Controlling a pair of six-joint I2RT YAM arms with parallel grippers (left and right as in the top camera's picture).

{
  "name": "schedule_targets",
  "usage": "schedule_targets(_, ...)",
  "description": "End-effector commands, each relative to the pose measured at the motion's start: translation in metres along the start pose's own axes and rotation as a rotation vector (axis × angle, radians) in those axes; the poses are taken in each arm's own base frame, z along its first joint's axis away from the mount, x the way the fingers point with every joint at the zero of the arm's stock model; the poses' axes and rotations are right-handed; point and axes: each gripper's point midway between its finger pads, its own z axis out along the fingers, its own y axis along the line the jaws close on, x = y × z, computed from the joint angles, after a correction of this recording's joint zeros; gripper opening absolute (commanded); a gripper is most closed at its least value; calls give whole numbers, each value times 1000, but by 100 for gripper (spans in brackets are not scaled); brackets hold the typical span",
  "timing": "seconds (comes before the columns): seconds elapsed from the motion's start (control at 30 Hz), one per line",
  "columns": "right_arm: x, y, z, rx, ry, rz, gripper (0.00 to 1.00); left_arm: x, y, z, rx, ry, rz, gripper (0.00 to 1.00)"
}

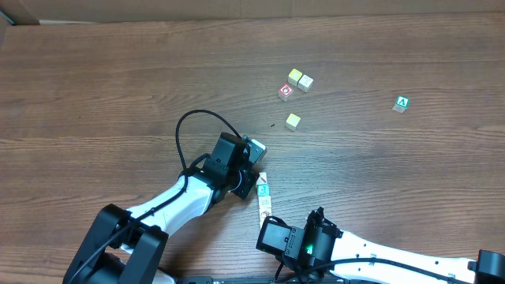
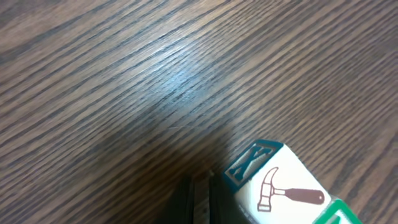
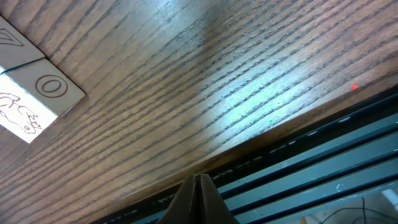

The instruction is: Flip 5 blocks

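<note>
**Entry: picture blocks on a dark wood-grain tabletop (image 1: pixel 118 79)**

**Left pincer (image 2: pixel 200 190):** jaws pressed together, holding nothing.
- Just beside it on the right, not touching the fingers, is the hammer block (image 2: pixel 277 186). It is pale, with one teal-framed face turned ahead and left. The hammer's head lies toward that face and its handle runs off to the right.
- Close against the hammer block's far side, cut by the frame, is a green-edged block (image 2: pixel 341 214).
- A black cable (image 1: pixel 197 130) loops behind this arm.

**Right pincer (image 3: pixel 199 186):** jaws closed to a wedge, empty.
- Ahead and to its left lies the row of blocks (image 1: pixel 263 199), pale faces up, one printed with an O and one with a line drawing.
- The row's long axis runs from the left pincer's side down toward the right pincer.

**Further off, well ahead of the left pincer:**
- The red-marked block (image 1: pixel 286 91) lies just beside one yellow-topped and one white-topped cube.
- A second yellow cube (image 1: pixel 293 121) lies between that group and the pincer.
- A green cube (image 1: pixel 402 103) lettered A sits well apart to the right.

**Edges and room:**
- The tabletop's near edge crosses diagonally just ahead of the right pincer, with dark rails beyond it.
- Open wood lies ahead and left of the left pincer.
</note>
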Motion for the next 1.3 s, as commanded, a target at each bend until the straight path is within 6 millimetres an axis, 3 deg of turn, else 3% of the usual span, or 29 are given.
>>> schedule_targets(0.0, -1, 1, -3, -16, -10, -9, 4, 3, -4, 2, 30, 6, -19, 4)
schedule_targets(0.23, -1, 1, -3, -16, -10, -9, 4, 3, -3, 2, 29, 7, -20, 4)
schedule_targets(0.43, -6, 1, -3, -21, -38, -8, 4, 1, 9, 1, -34, -1, -27, 4)
schedule_targets(0.67, -34, 2, -4, -16, -99, 81, 4, -31, 39, -25, -129, -107, -158, 4)
schedule_targets(0.83, -77, 11, -7, -52, -110, 276, 4, -50, 56, -56, -182, -193, -240, 4)
schedule_targets(0.97, -128, 9, -13, -75, -136, 415, 4, -58, 63, -83, -247, -239, -265, 4)
schedule_targets(1.1, -174, -16, -21, -47, -151, 602, 4, -59, 81, -120, -387, -285, -359, 4)
schedule_targets(1.27, -231, -54, -40, -8, -220, 590, 4, -60, 85, -167, -452, -361, -483, 4)
